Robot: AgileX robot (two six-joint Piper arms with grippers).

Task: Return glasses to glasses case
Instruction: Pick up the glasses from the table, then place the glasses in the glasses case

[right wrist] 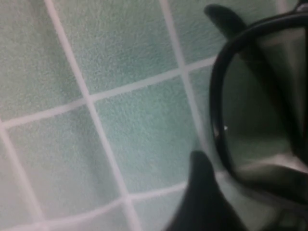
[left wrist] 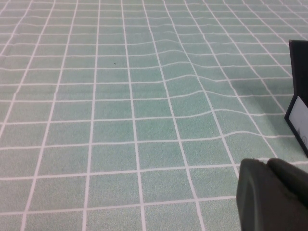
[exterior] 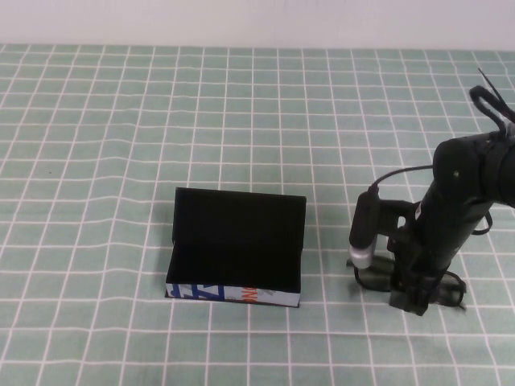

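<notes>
The glasses (exterior: 378, 277) lie on the green checked tablecloth (exterior: 241, 112), to the right of the glasses case (exterior: 237, 245) and apart from it. My right gripper (exterior: 409, 299) is down on them, its body covering most of the frame; in my right wrist view one dark rim and lens (right wrist: 260, 120) fill the side, with one of my fingertips (right wrist: 202, 192) just beside the rim. I cannot tell whether those jaws have closed on the frame. The case stands open, lid upright at the back, black lining showing, printed front facing me. My left gripper (left wrist: 272, 195) hangs over bare cloth left of the case; its jaws are closed.
</notes>
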